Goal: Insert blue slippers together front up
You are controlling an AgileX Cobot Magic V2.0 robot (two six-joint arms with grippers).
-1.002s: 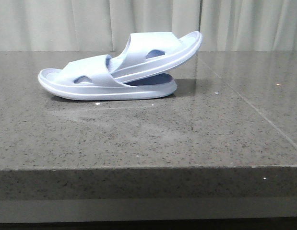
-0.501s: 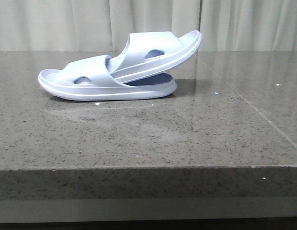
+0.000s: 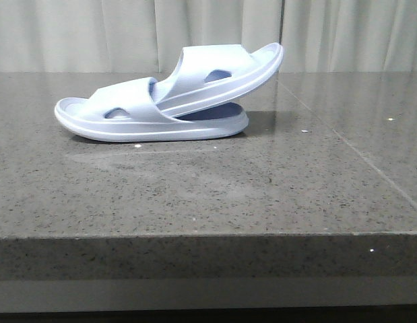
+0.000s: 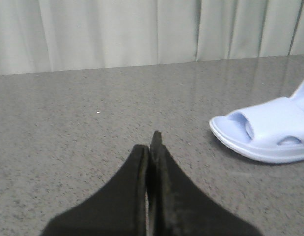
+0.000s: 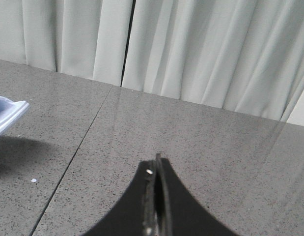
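Two pale blue slippers sit nested on the grey stone table. The lower slipper (image 3: 127,118) lies flat. The upper slipper (image 3: 221,74) has one end pushed under the lower one's strap and its other end tilts up to the right. Neither gripper shows in the front view. My left gripper (image 4: 151,147) is shut and empty, low over the table, with the lower slipper's rounded end (image 4: 262,132) off to its side. My right gripper (image 5: 156,169) is shut and empty, and the raised tip of the upper slipper (image 5: 7,115) shows at the edge of its view.
The table's front edge (image 3: 208,235) runs across the front view. A seam (image 3: 343,138) crosses the stone to the right of the slippers. Pale curtains (image 3: 329,33) hang behind the table.
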